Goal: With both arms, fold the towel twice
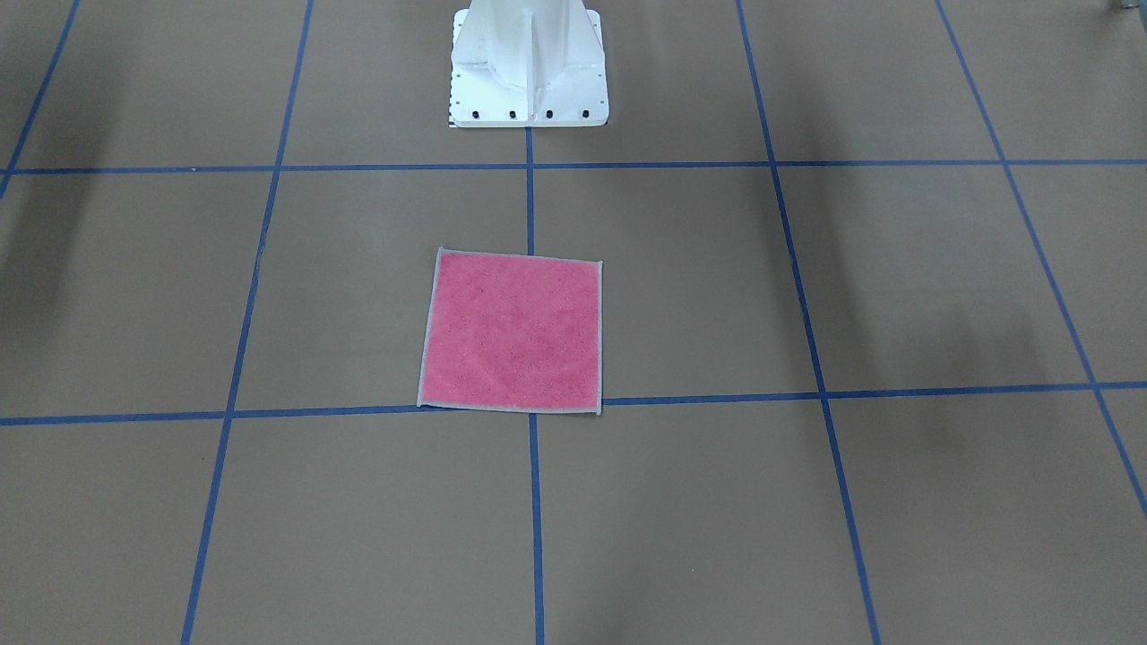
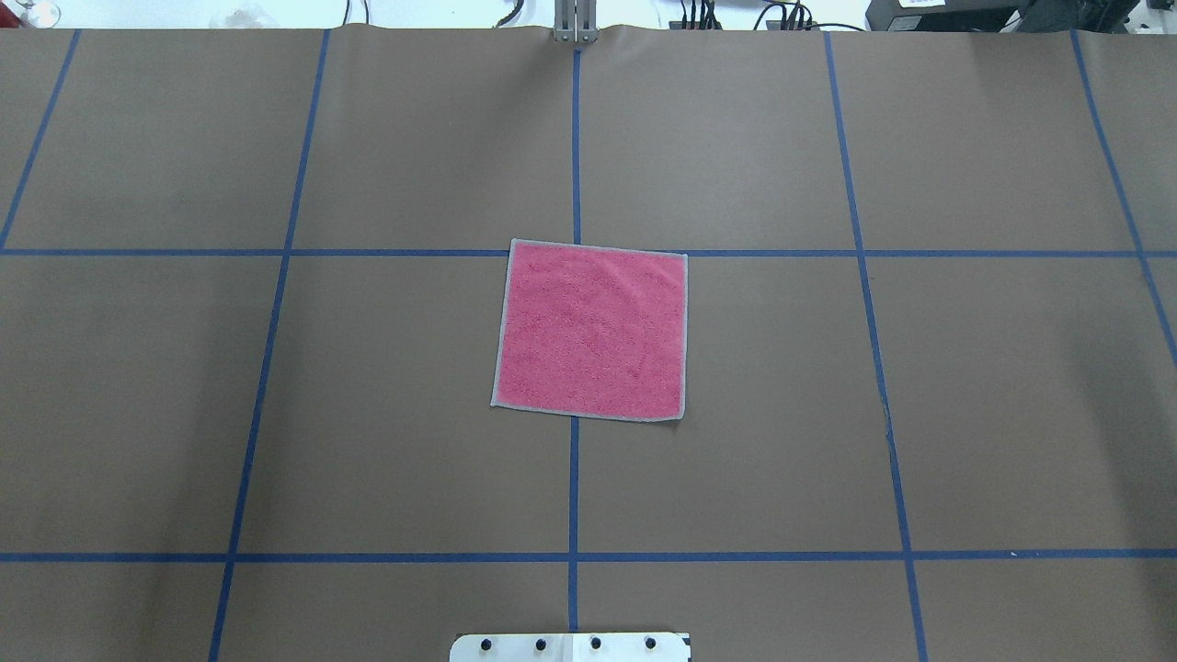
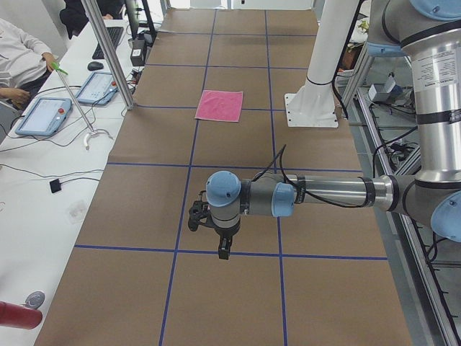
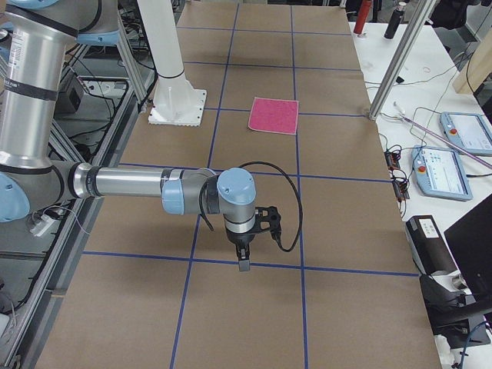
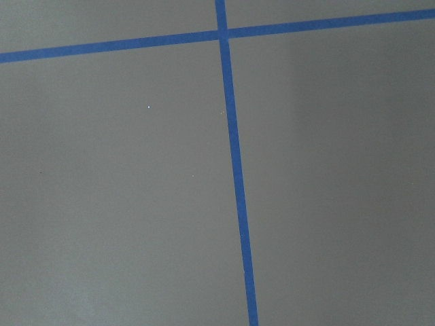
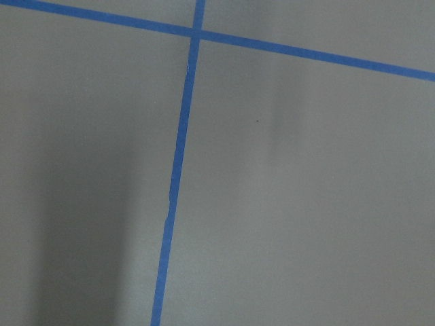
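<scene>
The towel (image 1: 513, 333) lies flat and unfolded, pink face up, with its light grey edging showing all round, in the middle of the brown table (image 2: 368, 414). The exterior left view shows the towel (image 3: 220, 105) far beyond my left gripper (image 3: 223, 252), which hangs pointing down above the table. My right gripper (image 4: 244, 265) hangs the same way at the other end, well short of the towel (image 4: 274, 115). Neither gripper touches anything; I cannot tell whether either is open or shut. Both wrist views show only bare table and blue tape.
The white pedestal base (image 1: 529, 67) stands behind the towel. Blue tape lines (image 2: 574, 487) grid the table. A side bench with tablets (image 3: 43, 115), cables and a metal post (image 3: 108, 50) runs along the far edge, where a person's sleeve (image 3: 18, 58) shows.
</scene>
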`<state>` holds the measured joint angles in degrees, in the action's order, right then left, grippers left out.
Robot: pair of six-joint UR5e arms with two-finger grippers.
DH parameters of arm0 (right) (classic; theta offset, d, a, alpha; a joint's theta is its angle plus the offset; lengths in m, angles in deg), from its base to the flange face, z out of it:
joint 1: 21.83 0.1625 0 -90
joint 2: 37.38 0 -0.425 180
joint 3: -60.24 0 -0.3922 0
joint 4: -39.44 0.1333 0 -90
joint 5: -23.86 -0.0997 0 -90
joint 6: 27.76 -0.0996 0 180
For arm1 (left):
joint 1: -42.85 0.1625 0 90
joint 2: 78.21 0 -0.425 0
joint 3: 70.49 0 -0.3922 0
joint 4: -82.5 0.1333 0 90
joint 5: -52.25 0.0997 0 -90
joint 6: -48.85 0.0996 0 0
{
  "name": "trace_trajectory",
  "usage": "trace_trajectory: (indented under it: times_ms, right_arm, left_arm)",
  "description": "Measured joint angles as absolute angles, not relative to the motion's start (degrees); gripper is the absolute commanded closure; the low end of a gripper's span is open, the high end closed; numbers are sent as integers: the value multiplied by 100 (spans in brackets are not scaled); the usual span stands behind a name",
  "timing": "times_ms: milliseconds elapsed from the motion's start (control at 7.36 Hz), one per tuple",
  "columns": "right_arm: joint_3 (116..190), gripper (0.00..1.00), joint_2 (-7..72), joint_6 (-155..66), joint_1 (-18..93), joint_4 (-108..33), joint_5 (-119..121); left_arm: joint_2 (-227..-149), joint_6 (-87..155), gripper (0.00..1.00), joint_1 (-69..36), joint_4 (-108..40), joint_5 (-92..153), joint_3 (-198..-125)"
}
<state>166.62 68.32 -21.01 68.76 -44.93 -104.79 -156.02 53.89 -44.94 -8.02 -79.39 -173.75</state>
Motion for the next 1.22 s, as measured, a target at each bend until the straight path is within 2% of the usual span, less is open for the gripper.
trace_trajectory:
  times_ms: [272, 951, 1223]
  right_arm:
    - [16608, 0, 6803, -2125, 6873, -4080, -10498]
    - [16548, 0, 6431, -2189, 6870, -3639, -10739]
    - [16550, 0, 6335, -2208, 6870, -3625, -10782]
  left_arm:
    - [-15724, 5282, 0, -4494, -815, -7856, -17455]
    - [-16987, 4711, 0, -4484, -1151, -7872, -17415]
    - [-17105, 4346, 0, -4411, -1515, -8009, -17406]
